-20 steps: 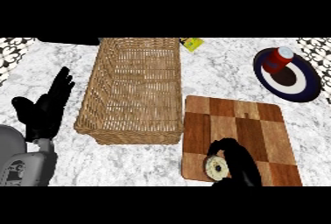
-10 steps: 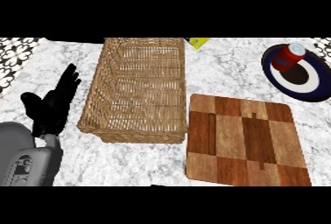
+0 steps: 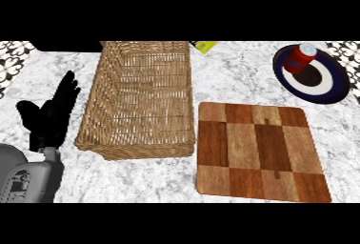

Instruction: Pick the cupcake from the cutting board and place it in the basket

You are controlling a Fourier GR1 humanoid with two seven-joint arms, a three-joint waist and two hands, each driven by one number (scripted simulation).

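Cutting board [image 3: 260, 152] now lying bare, the right hand and cupcake seen on it a second ago both gone out of view, left hand [image 3: 49, 116] resting open, fingers straight, beside the basket [image 3: 98, 114], red can [image 3: 301, 56] standing on the plate [image 3: 332, 86], label unreadable.

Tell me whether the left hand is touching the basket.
Apart. Head view shows bare marble counter between the left hand and the basket.
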